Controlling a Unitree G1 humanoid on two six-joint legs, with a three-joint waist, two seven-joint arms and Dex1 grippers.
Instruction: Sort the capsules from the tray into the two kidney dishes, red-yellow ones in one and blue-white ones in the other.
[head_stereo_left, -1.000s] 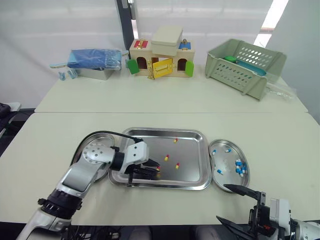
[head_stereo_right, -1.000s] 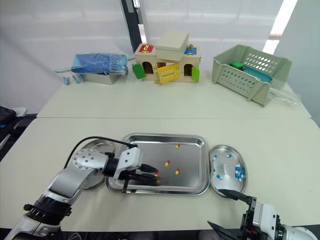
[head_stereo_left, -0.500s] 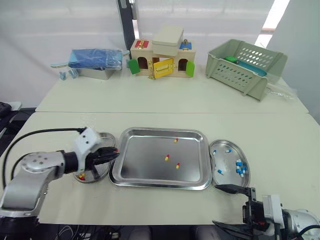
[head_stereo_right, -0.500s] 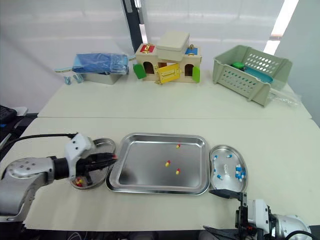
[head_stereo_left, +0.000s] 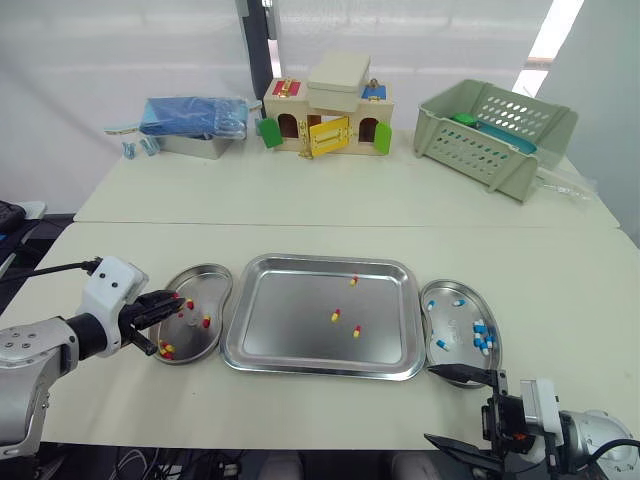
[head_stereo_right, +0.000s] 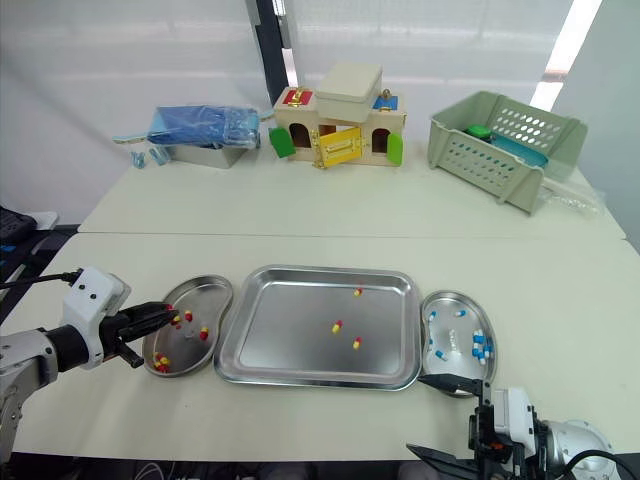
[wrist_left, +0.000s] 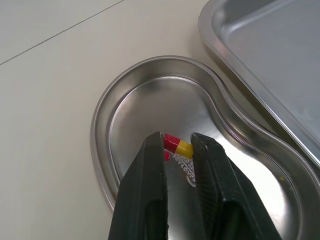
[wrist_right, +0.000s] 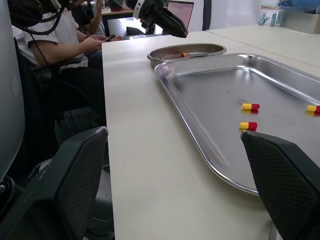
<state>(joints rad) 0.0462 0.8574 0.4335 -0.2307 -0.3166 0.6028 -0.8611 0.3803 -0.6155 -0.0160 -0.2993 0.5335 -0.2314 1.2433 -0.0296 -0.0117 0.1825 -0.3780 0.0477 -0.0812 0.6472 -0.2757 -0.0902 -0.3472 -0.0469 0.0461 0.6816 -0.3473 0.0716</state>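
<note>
left gripper (wrist_left: 177, 142) holds red-yellow capsule (wrist_left: 178, 145) over left kidney dish (wrist_left: 131, 104).

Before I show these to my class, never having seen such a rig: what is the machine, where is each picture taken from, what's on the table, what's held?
It is a humanoid robot with two arms. Two pictures come from cameras in its head, looking down at the table; the other two from a camera on each wrist. On the table a steel tray with three loose capsules lies between two kidney dishes. The left pincer grips a red-yellow capsule over the left dish. The right dish holds blue-white capsules. The right pincer is open and empty.
</note>
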